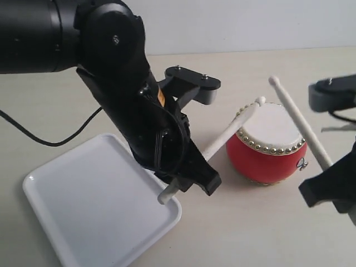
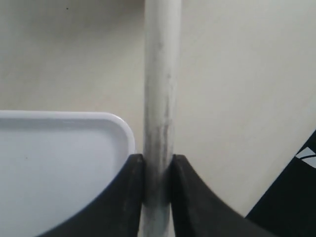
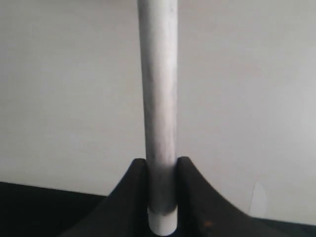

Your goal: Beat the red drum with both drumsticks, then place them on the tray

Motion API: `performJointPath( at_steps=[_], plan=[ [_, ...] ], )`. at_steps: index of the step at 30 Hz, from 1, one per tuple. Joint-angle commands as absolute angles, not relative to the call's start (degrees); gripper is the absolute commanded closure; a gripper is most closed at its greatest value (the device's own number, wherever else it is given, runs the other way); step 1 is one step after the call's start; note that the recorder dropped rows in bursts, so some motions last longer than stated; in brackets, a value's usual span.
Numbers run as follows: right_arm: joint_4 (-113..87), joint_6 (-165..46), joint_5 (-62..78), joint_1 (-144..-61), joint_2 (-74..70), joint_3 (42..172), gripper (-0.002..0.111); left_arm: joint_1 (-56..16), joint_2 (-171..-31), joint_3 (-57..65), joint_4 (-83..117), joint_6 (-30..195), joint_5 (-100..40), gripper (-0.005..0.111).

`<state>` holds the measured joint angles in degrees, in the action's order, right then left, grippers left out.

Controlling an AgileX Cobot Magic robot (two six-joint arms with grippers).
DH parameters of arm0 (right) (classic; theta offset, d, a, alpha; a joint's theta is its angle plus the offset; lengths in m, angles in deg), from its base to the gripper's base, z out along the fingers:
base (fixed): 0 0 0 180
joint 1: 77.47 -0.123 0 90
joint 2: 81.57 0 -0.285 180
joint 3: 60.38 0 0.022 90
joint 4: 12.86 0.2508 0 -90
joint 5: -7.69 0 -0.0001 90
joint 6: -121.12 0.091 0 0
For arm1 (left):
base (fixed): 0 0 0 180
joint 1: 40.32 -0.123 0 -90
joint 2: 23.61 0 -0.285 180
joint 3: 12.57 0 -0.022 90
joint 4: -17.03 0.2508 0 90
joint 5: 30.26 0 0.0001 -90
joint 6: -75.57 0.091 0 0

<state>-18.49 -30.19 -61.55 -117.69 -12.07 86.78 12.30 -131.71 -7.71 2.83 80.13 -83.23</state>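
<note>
**Scene at the drum, described from near to far.** Nearest you, at the left, the white tray lay flat on the pale table with nothing on it. Over the tray's right corner, your left gripper was clamped narrowly on the lower part of the left drumstick. The stick's butt end projected below the fingers, above the tray's rim. The left wrist view confirmed the hold: both dark fingers pressed the shaft from either side, with the tray's rounded corner just beside them.

At the near right, your right gripper was partly cut off by the frame edge. It gripped the right drumstick near its butt. In the right wrist view the fingers were closed tightly on the shaft, and a short stub showed below them.

Between the two grippers, and to the right of the tray, the red drum stood upright on the table with its cream skin facing up. The left drumstick slanted up and rightward, and its rounded tip sat at the far-left edge of the skin. Whether it touched could not be told. The right drumstick crossed over the right side of the skin, with its tip beyond the drum's far rim. Farther left, a black cable trailed across the table.
</note>
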Motion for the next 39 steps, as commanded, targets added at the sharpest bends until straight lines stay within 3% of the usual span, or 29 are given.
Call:
performJointPath(
  at_steps=[1, 7, 14, 17, 20, 24, 33, 39],
  plan=[
    [-19.3, -31.0, -62.3, -117.5, -18.2, 90.5, 0.108, 12.3, -139.7, -10.2, 2.8, 83.9, -87.4, 0.107],
    [-19.5, -31.2, -62.3, -117.5, -23.9, 91.4, 0.108, 11.3, -143.8, -15.7, 2.8, 84.0, -94.3, 0.107],
    [-20.6, -31.2, -62.3, -117.5, -18.3, 90.9, 0.108, 4.0, -131.3, -16.8, 2.9, 83.9, -94.6, 0.107],
    [-17.1, -32.1, -62.3, -117.5, -13.5, 84.5, 0.108, 1.5, -126.7, -16.8, 2.9, 84.0, -94.9, 0.107],
    [-15.9, -33.3, -62.3, -117.5, -8.5, 77.8, 0.108, 1.9, -125.4, -16.8, 2.1, 84.3, -95.0, 0.107],
    [-16.6, -33.3, -62.3, -117.5, -8.3, 80.5, 0.108, 4.2, -125.5, -14.5, 0.5, 86.1, -91.7, 0.107],
    [-16.4, -31.5, -62.3, -117.5, -27.3, 90.8, 0.108, 10.1, -148.1, -15.0, -0.4, 89.9, -96.1, 0.107],
    [-16.6, -31.8, -62.3, -117.5, -26.6, 90.8, 0.108, 9.7, -148.9, -18.8, -0.3, 90.2, -100.2, 0.107]
  ],
)
